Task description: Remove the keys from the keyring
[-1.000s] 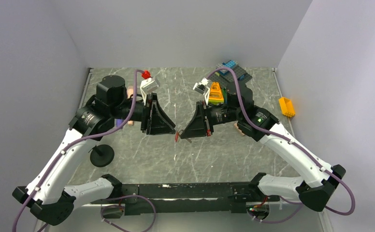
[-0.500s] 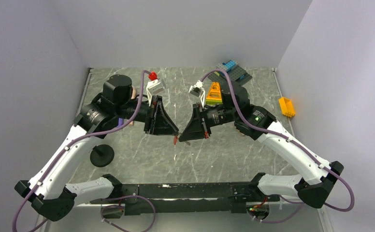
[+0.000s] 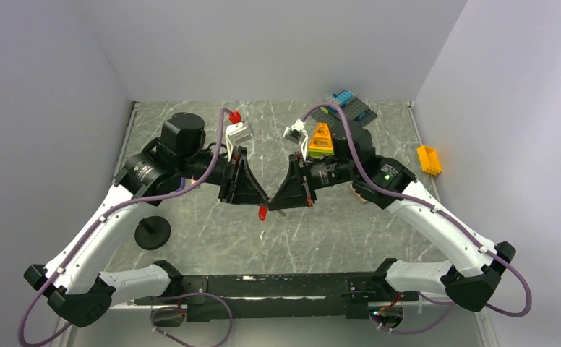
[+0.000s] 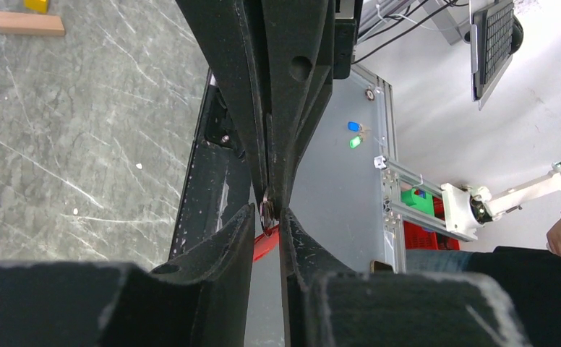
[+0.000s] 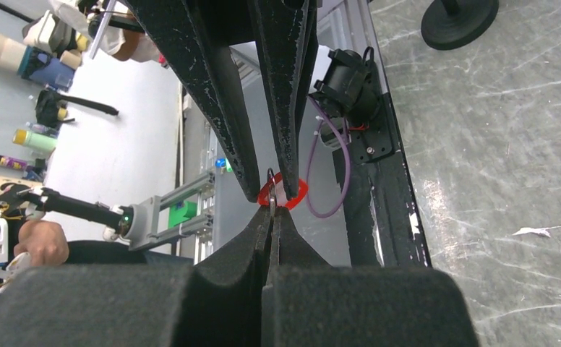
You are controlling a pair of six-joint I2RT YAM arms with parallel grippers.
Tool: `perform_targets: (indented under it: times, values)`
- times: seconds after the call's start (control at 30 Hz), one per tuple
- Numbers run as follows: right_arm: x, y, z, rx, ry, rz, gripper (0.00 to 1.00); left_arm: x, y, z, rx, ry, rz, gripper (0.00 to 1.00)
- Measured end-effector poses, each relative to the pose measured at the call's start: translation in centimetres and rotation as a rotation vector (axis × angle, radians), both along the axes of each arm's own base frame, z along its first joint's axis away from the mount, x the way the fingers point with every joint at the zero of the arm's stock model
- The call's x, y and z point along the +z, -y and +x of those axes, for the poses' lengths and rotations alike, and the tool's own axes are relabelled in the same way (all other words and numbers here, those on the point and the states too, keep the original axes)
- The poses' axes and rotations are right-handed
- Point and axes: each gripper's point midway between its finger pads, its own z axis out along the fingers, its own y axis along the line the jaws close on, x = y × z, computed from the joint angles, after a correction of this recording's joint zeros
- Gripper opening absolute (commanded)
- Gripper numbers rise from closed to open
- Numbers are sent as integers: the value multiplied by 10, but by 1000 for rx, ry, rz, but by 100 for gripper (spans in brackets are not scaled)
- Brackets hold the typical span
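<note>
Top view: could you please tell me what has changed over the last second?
The left gripper swung right and the right gripper edged left, bringing their tips closer together. The keyring hangs slightly lower. The left gripper is closing on the keyring; the right grip is unchanged, on the key.

Both arms are shown reaching forward from their bases, elbows bent inward and wrists turned to face each other. The left gripper (image 3: 262, 200) and the right gripper (image 3: 273, 204) are set tip to tip, each tilted slightly downward. The left fingers (image 5: 220, 87) are held narrowly apart and not yet clamped on the red keyring (image 5: 285, 195). The right fingers (image 4: 241, 72) are pressed flat together on what appears to be the key (image 4: 267, 210).
</note>
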Motion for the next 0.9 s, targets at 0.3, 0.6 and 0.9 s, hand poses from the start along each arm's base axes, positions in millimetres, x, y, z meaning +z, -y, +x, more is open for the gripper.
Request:
perform_targets:
  times: [0.3,0.6,0.9]
  values:
    - [-3,0,-2,3,3,-17,0,3,3,5,27,1,-8,28]
    - [-3,0,-2,0,14,-20,0,8,6,7,34,-7,-24,27]
    - [-3,0,-1,-9,26,-21,0,4,9,4,19,-22,-12,23]
